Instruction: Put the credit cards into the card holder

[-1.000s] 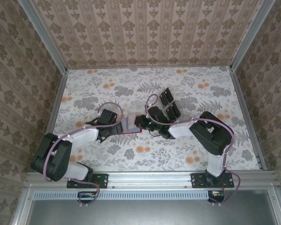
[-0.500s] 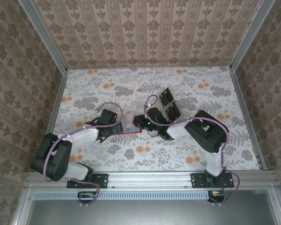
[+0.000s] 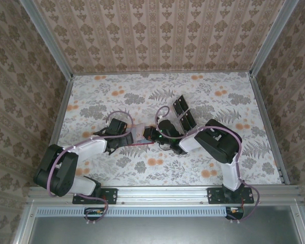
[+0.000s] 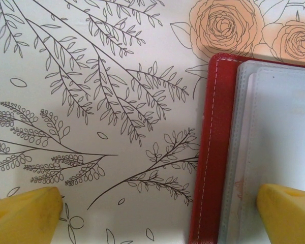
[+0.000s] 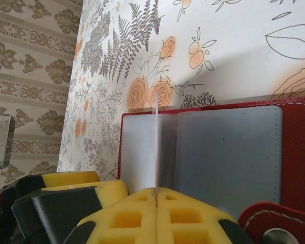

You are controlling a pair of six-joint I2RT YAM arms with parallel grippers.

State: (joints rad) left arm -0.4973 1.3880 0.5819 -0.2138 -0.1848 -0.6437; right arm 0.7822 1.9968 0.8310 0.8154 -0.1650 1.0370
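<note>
While the red wallet (image 3: 139,136) lies open on the flowered table (image 3: 218,96), the overhead view has the left gripper (image 3: 127,136) at its left edge and the right gripper (image 3: 151,134) at its right edge. A clear tray (image 3: 183,113) of dark rectangles sits near the wallet, farther back and to the right.

From the left wrist, the jaws are spread wide and grip nothing. One yellow fingertip (image 4: 287,213) sits over the wallet's pale pocket (image 4: 279,127); the other is on the table well to the wallet's left. Whether it presses down, I cannot tell.

From the right wrist, the yellow jaws are closed tight on a thin card (image 5: 156,147), seen edge-on and standing over the wallet's (image 5: 295,132) pale pockets.

To do this well, I would pin the wallet with the left fingertip. Then line the card's leading edge up with a pocket mouth, tip it low, and slide slowly so the wallet does not skid.
</note>
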